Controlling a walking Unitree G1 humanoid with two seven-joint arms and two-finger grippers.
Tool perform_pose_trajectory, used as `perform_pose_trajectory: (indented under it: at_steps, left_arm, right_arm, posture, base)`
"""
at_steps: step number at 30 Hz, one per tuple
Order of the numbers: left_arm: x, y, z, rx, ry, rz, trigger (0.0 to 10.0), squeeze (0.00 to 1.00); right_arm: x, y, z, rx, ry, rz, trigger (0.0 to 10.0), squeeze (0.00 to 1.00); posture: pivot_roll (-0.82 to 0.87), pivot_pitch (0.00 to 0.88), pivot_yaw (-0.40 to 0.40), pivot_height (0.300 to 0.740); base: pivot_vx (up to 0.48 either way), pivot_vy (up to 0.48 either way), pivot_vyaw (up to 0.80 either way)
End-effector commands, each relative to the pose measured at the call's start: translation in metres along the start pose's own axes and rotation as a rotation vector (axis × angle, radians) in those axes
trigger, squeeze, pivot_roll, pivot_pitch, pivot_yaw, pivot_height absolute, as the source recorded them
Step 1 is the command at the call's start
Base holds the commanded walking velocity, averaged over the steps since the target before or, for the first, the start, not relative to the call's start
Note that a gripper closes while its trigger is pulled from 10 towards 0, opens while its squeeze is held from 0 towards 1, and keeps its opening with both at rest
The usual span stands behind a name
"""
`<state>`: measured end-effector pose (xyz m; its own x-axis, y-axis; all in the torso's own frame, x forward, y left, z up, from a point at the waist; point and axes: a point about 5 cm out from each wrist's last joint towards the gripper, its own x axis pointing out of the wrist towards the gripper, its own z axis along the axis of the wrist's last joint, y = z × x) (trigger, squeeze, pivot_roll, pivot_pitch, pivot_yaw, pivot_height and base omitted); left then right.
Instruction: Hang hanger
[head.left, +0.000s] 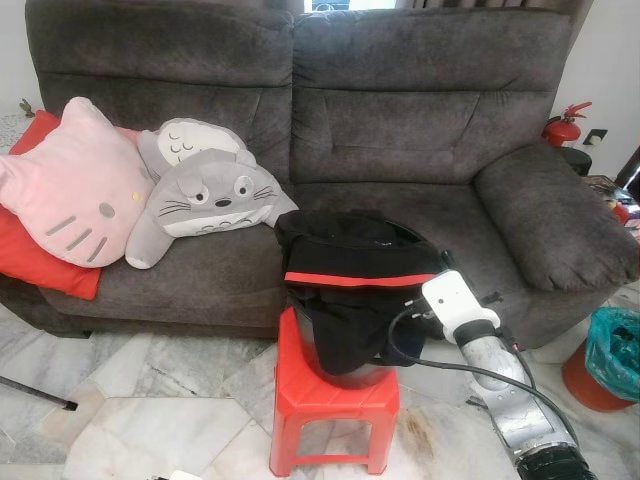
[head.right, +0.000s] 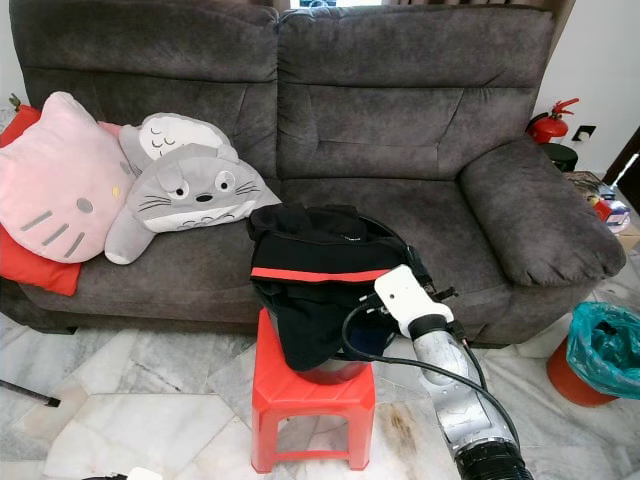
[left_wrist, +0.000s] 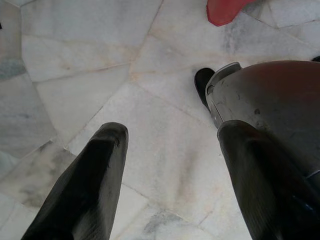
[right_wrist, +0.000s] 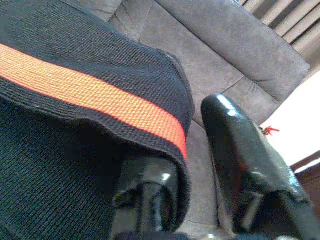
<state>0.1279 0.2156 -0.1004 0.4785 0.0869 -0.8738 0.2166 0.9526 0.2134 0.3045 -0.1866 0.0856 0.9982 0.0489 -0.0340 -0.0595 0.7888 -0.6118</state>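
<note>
Sofa (head.left: 400, 130): dark grey, two seats, spans the back of the scene; a pink cat cushion (head.left: 65, 185) and a grey plush (head.left: 205, 195) lie at its left end.

Stool (head.left: 335, 395): red plastic, on the marble floor just in front of the sofa's front edge, near the middle. It carries a dark bucket (head.left: 355, 372), largely hidden.

Garment (head.left: 350, 270): black knit with one orange-red stripe, draped over the bucket's rim and hanging down the front toward the stool top. No hanger can be made out; if one is there, the cloth covers it.

Right gripper (right_wrist: 192, 165): at the garment's right side, at the bucket's rim. One finger sits under the striped hem, the other outside it, a moderate gap between them (cloth between the fingers, not visibly pinched).

Left gripper (left_wrist: 172, 175): idle, pointing at the floor, fingers well apart, nothing held.

Step in hand, as judged: taking hold of the garment at the bucket, the start of the task, nothing hung yet.

Next move calls for: closing firmly on the hem, or on the hanger if it lies beneath, then lifting straight up so that the bucket is not dragged off the stool.
</note>
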Motion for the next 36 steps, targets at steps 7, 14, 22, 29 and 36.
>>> perform_pose_trajectory:
  at_steps: [7, 14, 22, 29, 36]
  left_arm:
    - [-0.001, 0.0, -0.003, 0.028, 0.009, -0.007, 10.0, 0.0]
    - [-0.001, 0.0, -0.003, 0.03, 0.008, -0.006, 10.0, 0.0]
    - [0.0, 0.001, -0.002, 0.029, 0.008, -0.005, 10.0, 0.0]
    - [0.0, 0.0, -0.001, 0.028, 0.008, -0.009, 10.0, 0.0]
    - [0.0, 0.001, -0.001, 0.03, 0.008, -0.007, 10.0, 0.0]
  right_arm:
    - [0.001, 0.0, -0.001, -0.006, 0.008, 0.002, 0.0, 0.0]
    - [0.005, -0.013, 0.0, -0.022, 0.019, -0.05, 0.0, 0.0]
    - [0.015, -0.044, 0.013, 0.013, 0.006, -0.194, 0.5, 0.0]
    - [0.025, -0.071, 0.054, 0.027, -0.15, -0.268, 10.0, 0.0]
    - [0.032, -0.096, 0.101, 0.059, -0.315, -0.343, 10.0, 0.0]
  posture:
    - [-0.11, 0.0, -0.025, 0.74]
    - [-0.11, 0.0, -0.026, 0.74]
    - [-0.11, 0.0, -0.022, 0.74]
    - [-0.12, 0.0, -0.017, 0.74]
    - [-0.13, 0.0, -0.011, 0.74]
  base:
    - [0.0, 0.0, 0.0]
    - [0.0, 0.0, 0.0]
    - [0.0, 0.0, 0.0]
    - [0.0, 0.0, 0.0]
    - [0.0, 0.0, 0.0]
